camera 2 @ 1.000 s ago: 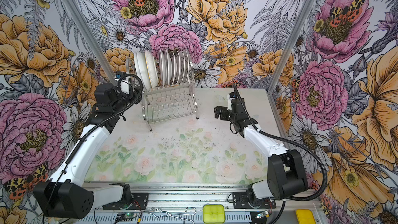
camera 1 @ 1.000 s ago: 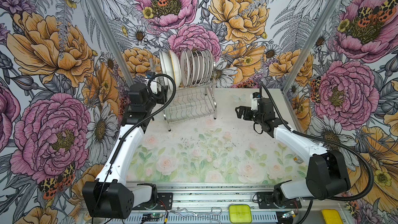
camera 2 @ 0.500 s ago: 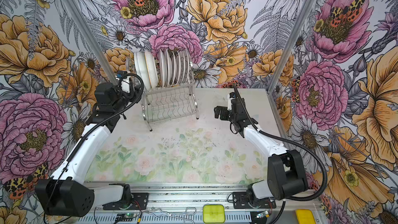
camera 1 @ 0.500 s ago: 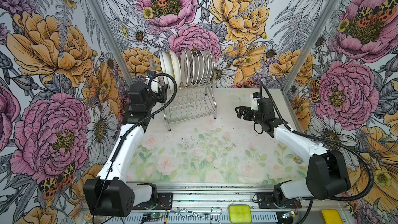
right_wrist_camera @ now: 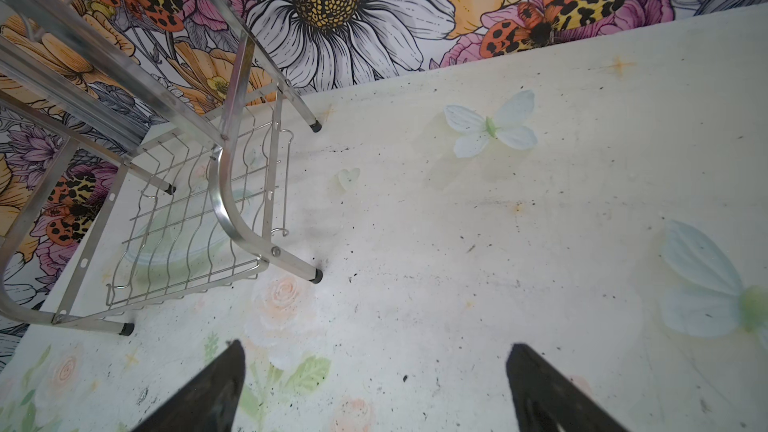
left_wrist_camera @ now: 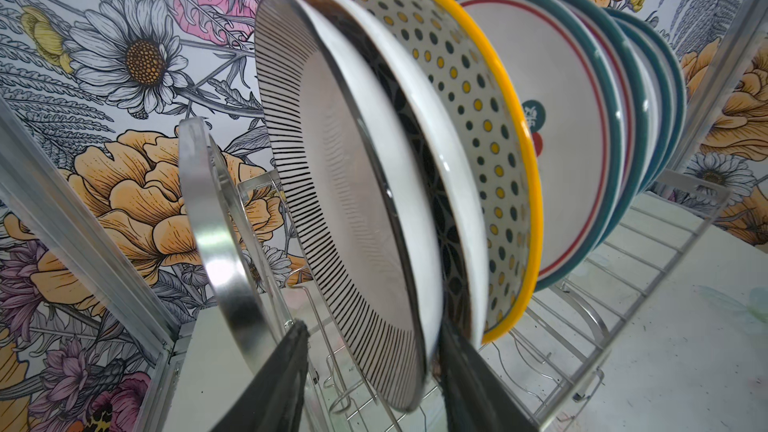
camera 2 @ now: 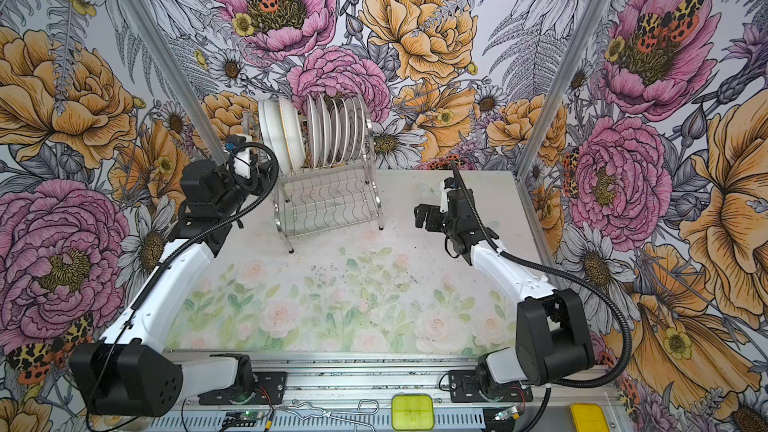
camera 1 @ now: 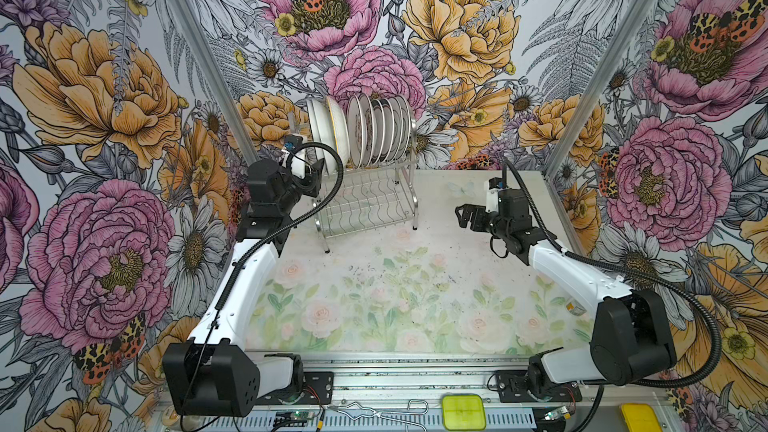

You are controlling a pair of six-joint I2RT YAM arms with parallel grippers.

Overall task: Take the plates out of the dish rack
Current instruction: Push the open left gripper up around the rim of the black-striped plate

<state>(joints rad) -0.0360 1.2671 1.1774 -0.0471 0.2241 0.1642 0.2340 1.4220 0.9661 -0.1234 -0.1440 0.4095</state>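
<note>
Plates (camera 1: pixel 374 130) all sit on edge in the top tier of the dish rack (camera 1: pixel 374 201), packed in one row. The rack stands at the back of the worktop (camera 1: pixel 374 284), left of centre, close to the wall.

Left pincer (left_wrist_camera: pixel 374 328) is up at the rack's end nearest its arm. The jaws are apart and straddle the lower rim of the black-striped plate (left_wrist_camera: pixel 345 184), the end one in the row. There's a visible gap between one finger (left_wrist_camera: pixel 291 367) and the plate face, so it is not clamped. The other finger sits behind that plate, in front of the next one (dark pattern, can't read it fully). The rack's arched side frame (left_wrist_camera: pixel 220 243) is just beside the outer finger.

Further down the row are the dotted yellow-edged plate (left_wrist_camera: pixel 478 126), then the teal-rimmed ones (left_wrist_camera: pixel 582 118).

Right pincer (right_wrist_camera: pixel 376 349) is wide apart with nothing between the jaws. It hangs over bare worktop, well clear of the rack.
</note>
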